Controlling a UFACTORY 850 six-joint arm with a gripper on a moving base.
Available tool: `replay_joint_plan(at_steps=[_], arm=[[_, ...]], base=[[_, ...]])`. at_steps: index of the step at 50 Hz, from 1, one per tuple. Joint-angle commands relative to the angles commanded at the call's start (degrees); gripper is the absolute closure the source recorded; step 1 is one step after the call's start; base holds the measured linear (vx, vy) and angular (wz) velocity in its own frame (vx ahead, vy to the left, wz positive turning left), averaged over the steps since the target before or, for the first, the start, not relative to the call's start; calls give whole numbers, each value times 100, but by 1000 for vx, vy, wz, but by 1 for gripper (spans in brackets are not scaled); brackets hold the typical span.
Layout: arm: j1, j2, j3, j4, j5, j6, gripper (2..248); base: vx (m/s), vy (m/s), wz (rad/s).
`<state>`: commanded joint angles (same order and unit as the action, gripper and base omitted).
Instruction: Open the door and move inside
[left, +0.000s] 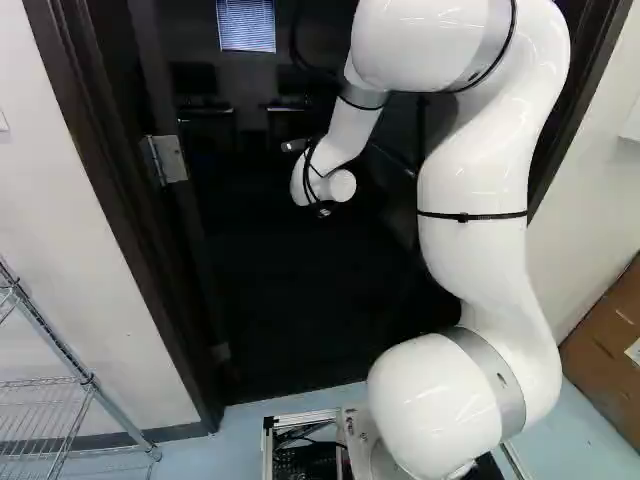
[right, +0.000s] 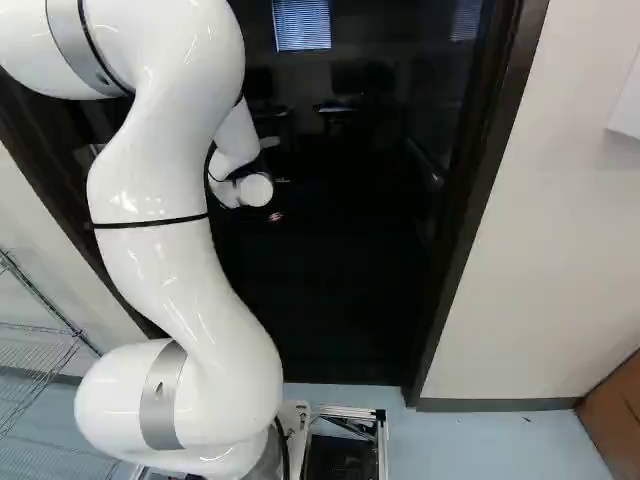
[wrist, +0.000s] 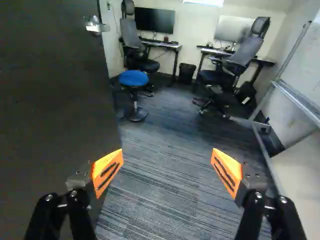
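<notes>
My gripper barely shows against the dark doorway in the left base view, at the end of the arm reaching between the frame's sides. In the wrist view the gripper is open, its orange pads wide apart with nothing between them. The dark door stands swung open beside one finger, and a metal handle shows near its far edge. I cannot tell whether that finger touches the door. The dark door frame surrounds the opening; a metal hinge sits on its left side.
Beyond the door lie striped carpet, a blue stool, office chairs and desks with monitors. A metal-framed whiteboard stands opposite the door. Outside are a wire rack and a cardboard box.
</notes>
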<state>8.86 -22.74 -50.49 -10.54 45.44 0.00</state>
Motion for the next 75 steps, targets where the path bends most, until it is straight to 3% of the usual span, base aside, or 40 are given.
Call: replay_joint_plan(at_steps=[36,75], arm=[[-541,398,489,535,0,0,3],[-1040,1280,1519,569,3,0,3]], base=[[0,0,0],[0,0,0]])
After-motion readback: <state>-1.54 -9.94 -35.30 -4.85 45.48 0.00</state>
